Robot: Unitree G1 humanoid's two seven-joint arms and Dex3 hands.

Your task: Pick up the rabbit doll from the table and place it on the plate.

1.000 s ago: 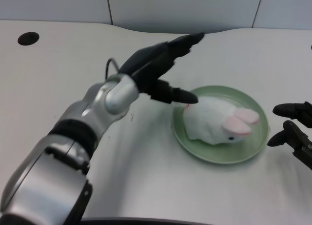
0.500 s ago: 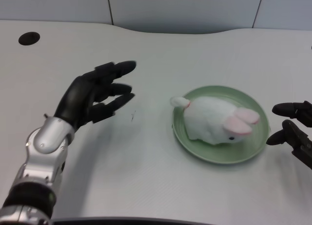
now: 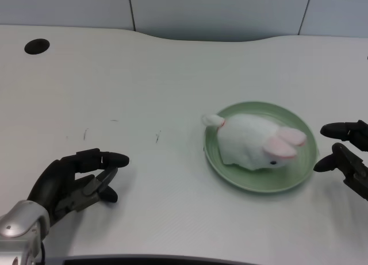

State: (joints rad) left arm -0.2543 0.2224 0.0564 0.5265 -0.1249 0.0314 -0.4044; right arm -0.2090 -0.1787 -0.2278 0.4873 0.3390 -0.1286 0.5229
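Note:
The white rabbit doll [image 3: 251, 141] with pink ears lies on the green plate [image 3: 241, 181] right of the table's middle, its tail poking over the plate's left rim. My left hand [image 3: 75, 181] is at the lower left, far from the plate, low over the table. It holds nothing and its fingers are loosely curved and apart.
My right hand [image 3: 348, 153] waits at the right edge, just beside the plate. A round dark hole [image 3: 36, 46] sits in the table at the far left. A grey wall runs behind the table's curved back edge.
My left hand has drawn back from beside the doll, down and to the lower left. The doll stays on the plate. The right hand has not moved.

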